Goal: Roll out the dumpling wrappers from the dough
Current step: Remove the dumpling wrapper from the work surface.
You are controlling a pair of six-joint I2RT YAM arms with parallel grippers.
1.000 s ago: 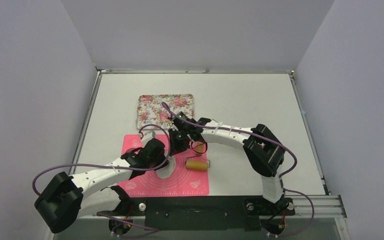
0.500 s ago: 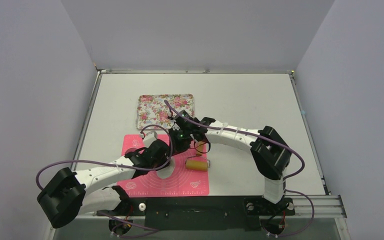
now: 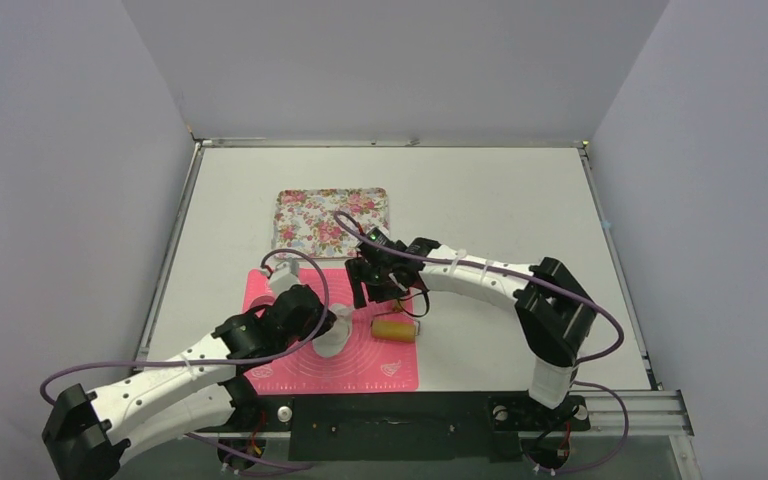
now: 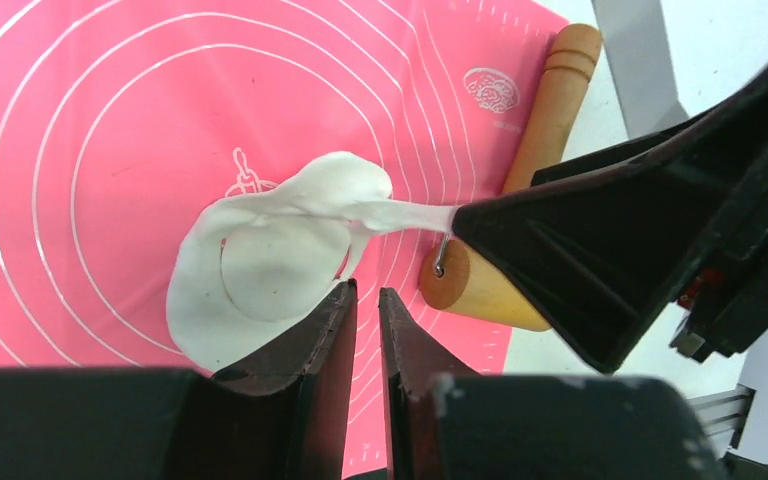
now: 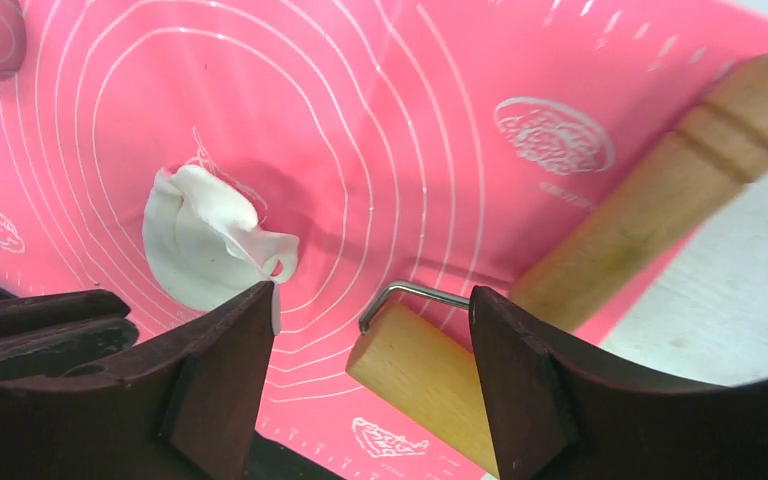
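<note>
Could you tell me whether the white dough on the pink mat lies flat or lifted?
Partly lifted: one edge of the dough stretches off the mat to the fingers of the right gripper; the rest lies on it.

My white table [image 3: 480,190] is boxed in by plain pale walls [image 3: 390,60] behind and at both sides. Light falls evenly; a metal rail [image 3: 620,406] edges the near side.

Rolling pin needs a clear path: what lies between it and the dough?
Bare pink mat, in the right wrist view; a dough strand stretches to the right gripper.
</note>
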